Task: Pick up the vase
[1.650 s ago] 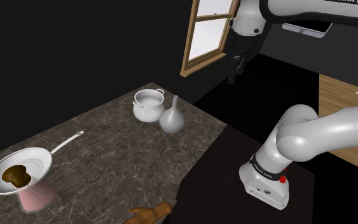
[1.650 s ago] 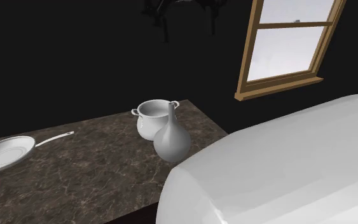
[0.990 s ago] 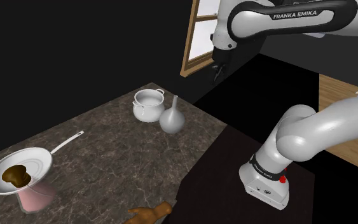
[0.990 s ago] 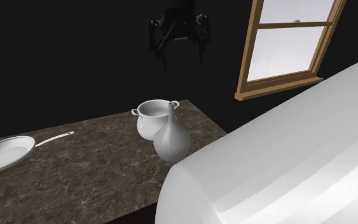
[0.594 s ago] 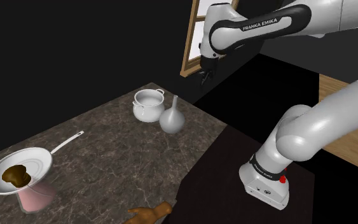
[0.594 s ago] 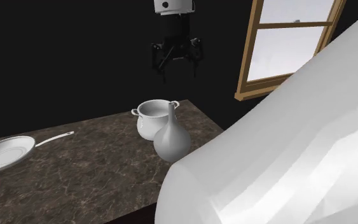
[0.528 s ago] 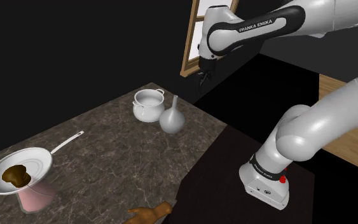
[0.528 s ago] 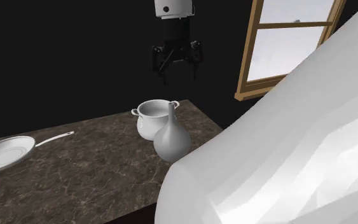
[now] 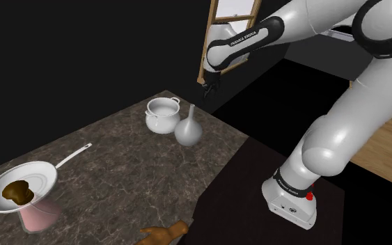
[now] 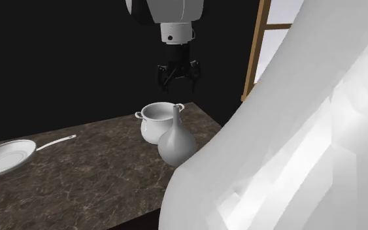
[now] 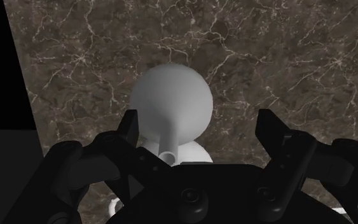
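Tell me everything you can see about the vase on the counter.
The vase is plain pale grey, with a round body and a long thin neck ending in a small open mouth. It stands upright on the dark veined counter close beside the white pot; whether they touch is unclear. The open jaws hang above its neck, not touching it.

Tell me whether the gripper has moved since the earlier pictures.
Yes. In the second exterior view the gripper has dropped toward the pot and vase.
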Controlling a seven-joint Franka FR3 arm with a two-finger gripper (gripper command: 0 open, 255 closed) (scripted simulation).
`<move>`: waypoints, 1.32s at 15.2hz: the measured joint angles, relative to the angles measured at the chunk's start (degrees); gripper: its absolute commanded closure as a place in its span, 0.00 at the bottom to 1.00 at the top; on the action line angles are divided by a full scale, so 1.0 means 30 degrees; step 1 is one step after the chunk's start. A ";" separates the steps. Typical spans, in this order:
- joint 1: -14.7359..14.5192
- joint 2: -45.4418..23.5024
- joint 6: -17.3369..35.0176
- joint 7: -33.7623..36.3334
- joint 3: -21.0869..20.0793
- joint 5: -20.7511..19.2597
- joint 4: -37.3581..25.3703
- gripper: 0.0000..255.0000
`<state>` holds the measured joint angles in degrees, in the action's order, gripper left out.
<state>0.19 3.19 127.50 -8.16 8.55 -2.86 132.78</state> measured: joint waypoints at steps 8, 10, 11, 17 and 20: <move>0.0497 -0.6211 0.2588 -0.1508 0.0027 0.1802 -0.3978 0.00; 0.0627 -0.7540 0.2834 -0.1699 -0.0107 0.2176 -0.5123 0.00; 0.0704 -0.7886 0.2961 -0.1812 -0.0133 0.2274 -0.5350 0.00; 0.0878 -0.9161 0.4088 -0.2069 -0.0269 0.2577 -0.5511 0.00; 0.0855 -0.9444 0.4306 -0.2035 -0.0318 0.2625 -0.5575 1.00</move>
<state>2.76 -25.14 140.42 -14.27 7.60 5.02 116.06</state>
